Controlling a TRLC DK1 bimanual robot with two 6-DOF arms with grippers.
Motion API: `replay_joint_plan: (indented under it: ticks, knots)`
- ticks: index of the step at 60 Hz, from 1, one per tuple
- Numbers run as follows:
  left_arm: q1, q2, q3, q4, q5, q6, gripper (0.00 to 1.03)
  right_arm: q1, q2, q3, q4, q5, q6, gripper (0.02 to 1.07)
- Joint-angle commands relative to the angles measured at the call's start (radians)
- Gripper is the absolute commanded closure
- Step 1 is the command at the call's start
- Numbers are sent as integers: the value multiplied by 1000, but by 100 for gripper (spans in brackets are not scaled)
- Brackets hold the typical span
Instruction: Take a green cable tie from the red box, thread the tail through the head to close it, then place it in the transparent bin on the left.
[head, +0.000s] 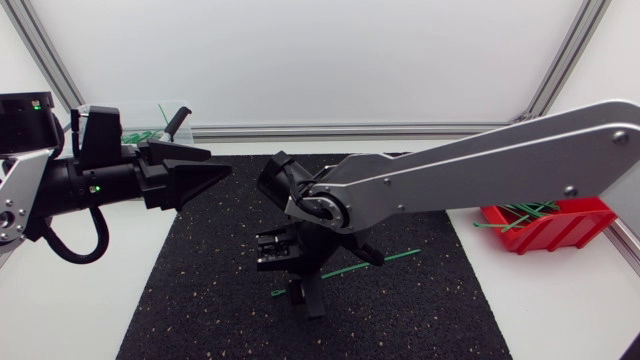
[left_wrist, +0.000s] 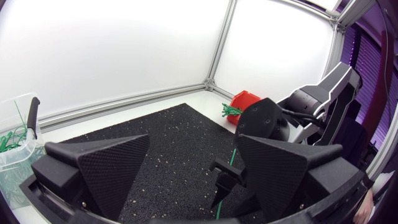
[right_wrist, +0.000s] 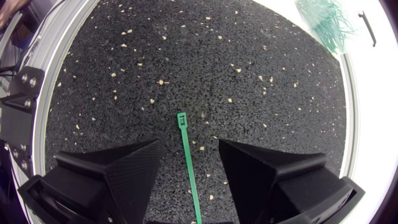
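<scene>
A green cable tie (head: 350, 268) lies flat on the black mat (head: 200, 300). My right gripper (head: 290, 275) hangs over its near end, pointing down. In the right wrist view the tie (right_wrist: 186, 155) runs between the open fingers (right_wrist: 118, 171) and touches neither; its head points ahead of them. My left gripper (head: 215, 162) hovers open and empty over the mat's left edge, beside the transparent bin (head: 150, 125). The left wrist view shows its wide-apart fingers (left_wrist: 112, 168), the right gripper (left_wrist: 227, 180) ahead and the tie (left_wrist: 234, 155). The red box (head: 560, 228) holds more ties at the right.
The transparent bin (left_wrist: 12, 143) holds several green ties, also seen as a heap (right_wrist: 323, 22) ahead of the right gripper. The red box (left_wrist: 244, 102) sits beside the mat's right edge. The right arm's long silver link (head: 480, 170) spans the table's right half.
</scene>
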Motion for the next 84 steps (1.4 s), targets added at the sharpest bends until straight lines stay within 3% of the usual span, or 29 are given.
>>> replay_joint_plan:
  ticks: [1,6,13,34,42,62,67,84]
  knots:
    - [14,-16,-24,10,-6,24,4,-4,47,15,-15,-20,-24,49]
    - [28,-16,-23,12,-6,24,4,-2,67,11,-9,-27,-21,50]
    - [42,-16,-21,13,-6,22,4,-4,85,14,3,-42,-18,65]
    - [46,-18,-23,12,-7,19,4,7,117,40,6,-51,-9,66]
    - [52,-19,-23,12,-7,19,4,12,128,50,6,-56,-2,79]
    - [60,-19,-21,9,-7,18,4,16,165,87,8,-60,17,80]
    - [60,-19,-21,9,-7,19,4,18,166,89,5,-60,17,94]
    - [65,-16,-21,9,-9,19,4,-5,87,78,-12,-60,42,100]
